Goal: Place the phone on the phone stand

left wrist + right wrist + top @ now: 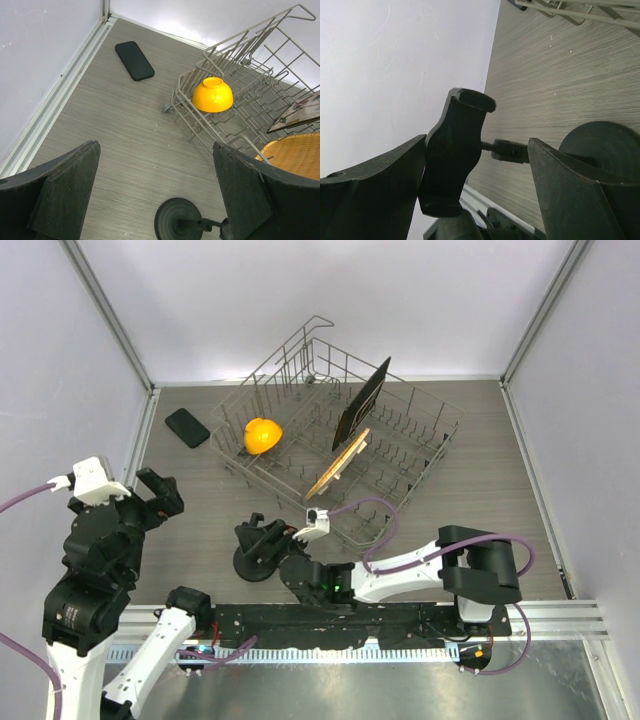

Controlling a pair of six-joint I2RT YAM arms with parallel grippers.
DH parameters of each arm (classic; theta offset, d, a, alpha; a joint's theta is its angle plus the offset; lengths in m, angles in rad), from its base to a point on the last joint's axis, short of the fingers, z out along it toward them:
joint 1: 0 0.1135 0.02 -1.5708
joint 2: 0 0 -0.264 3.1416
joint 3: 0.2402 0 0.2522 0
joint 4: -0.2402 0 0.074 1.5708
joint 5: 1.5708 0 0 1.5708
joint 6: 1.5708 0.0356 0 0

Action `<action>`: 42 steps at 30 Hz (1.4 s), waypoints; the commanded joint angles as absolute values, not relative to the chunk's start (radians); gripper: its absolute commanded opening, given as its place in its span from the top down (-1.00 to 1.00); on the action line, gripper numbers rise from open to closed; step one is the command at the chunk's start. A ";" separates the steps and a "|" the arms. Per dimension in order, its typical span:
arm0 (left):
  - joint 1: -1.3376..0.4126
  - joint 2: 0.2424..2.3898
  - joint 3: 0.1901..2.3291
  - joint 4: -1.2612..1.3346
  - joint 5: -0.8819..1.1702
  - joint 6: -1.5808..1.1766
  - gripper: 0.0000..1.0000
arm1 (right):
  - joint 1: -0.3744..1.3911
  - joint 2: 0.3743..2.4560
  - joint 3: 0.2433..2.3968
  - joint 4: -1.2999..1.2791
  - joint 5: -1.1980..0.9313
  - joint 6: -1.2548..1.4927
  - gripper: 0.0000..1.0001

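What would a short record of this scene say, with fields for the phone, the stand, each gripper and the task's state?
phone: flat on the table, far left, beside the dish rack
phone stand: on its round base near the arms, no phone on it
left gripper: open, empty
right gripper: open, jaws either side of the stand's clip
orange bowl: upside down in the rack
task state: phone not yet on the stand

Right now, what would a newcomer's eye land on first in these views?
The bright orange bowl, upside down in the grey wire rack at the back, stands out most. The phone lies flat left of the rack; the phone stand sits near the front, its clip between the open fingers of the right gripper.
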State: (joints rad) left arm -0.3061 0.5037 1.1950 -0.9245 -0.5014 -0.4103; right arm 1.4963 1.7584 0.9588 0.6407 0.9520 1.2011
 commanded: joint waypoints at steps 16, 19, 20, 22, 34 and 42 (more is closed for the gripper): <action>-0.310 0.497 1.106 -0.779 -0.281 -0.449 -0.99 | 1.370 1.473 0.802 0.769 0.312 0.730 -0.74; -0.310 0.502 1.088 -0.772 -0.238 -0.477 -1.00 | 1.344 1.436 0.851 0.628 0.189 0.643 -0.74; -0.310 0.505 1.075 -0.772 -0.209 -0.483 -0.99 | 1.332 1.416 0.868 0.589 0.161 0.602 -0.74; -0.310 0.505 1.060 -0.779 -0.178 -0.491 -1.00 | 1.324 1.396 0.923 0.429 0.115 0.554 -0.74; -0.310 0.750 1.196 -1.067 -0.343 -0.639 -1.00 | 1.313 1.151 1.040 -0.323 0.149 0.334 -0.75; -0.308 0.773 1.180 -0.963 -0.501 -0.880 -1.00 | 1.312 0.927 1.054 -0.658 0.632 0.478 -0.43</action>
State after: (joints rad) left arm -0.3080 0.7540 1.1610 -1.0069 -0.3710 -0.7288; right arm 1.3178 1.0370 1.0397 -0.4637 0.3569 0.4057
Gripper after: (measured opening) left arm 0.996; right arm 0.721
